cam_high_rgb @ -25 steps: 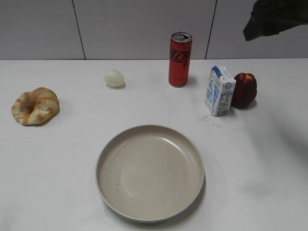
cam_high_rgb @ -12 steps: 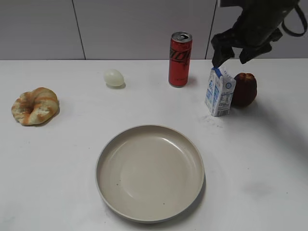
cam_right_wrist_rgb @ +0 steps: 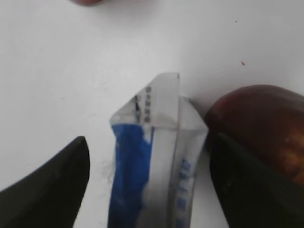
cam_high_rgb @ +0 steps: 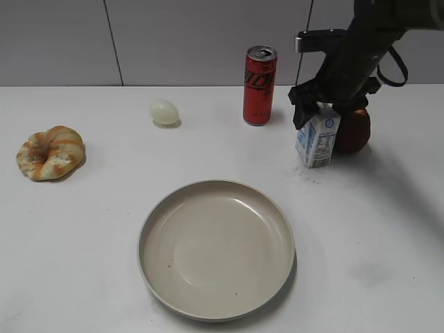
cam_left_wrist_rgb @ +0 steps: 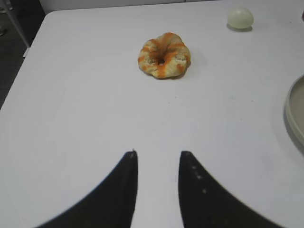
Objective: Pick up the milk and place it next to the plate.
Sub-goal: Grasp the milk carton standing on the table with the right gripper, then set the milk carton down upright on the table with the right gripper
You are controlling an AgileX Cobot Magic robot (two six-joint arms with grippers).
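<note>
The milk (cam_high_rgb: 316,143), a small white carton with blue panels, stands upright at the right rear of the table. My right gripper (cam_high_rgb: 326,111) is open and lowered over its gabled top, one finger on each side. In the right wrist view the milk (cam_right_wrist_rgb: 156,156) sits between the open gripper's (cam_right_wrist_rgb: 148,140) fingers, with a gap on the left. The beige plate (cam_high_rgb: 142,243) lies at the front centre, and its rim shows in the left wrist view (cam_left_wrist_rgb: 295,114). My left gripper (cam_left_wrist_rgb: 158,154) is open and empty over bare table.
A dark red apple (cam_high_rgb: 354,132) touches the milk's right side, close to my right finger (cam_right_wrist_rgb: 261,118). A tall red can (cam_high_rgb: 259,84) stands left of the milk. An egg (cam_high_rgb: 164,112) and a ring-shaped bread (cam_high_rgb: 50,152) lie at the left.
My right arm has come down from the upper right until its open gripper straddles the milk's top. The milk and the other things have not moved.
</note>
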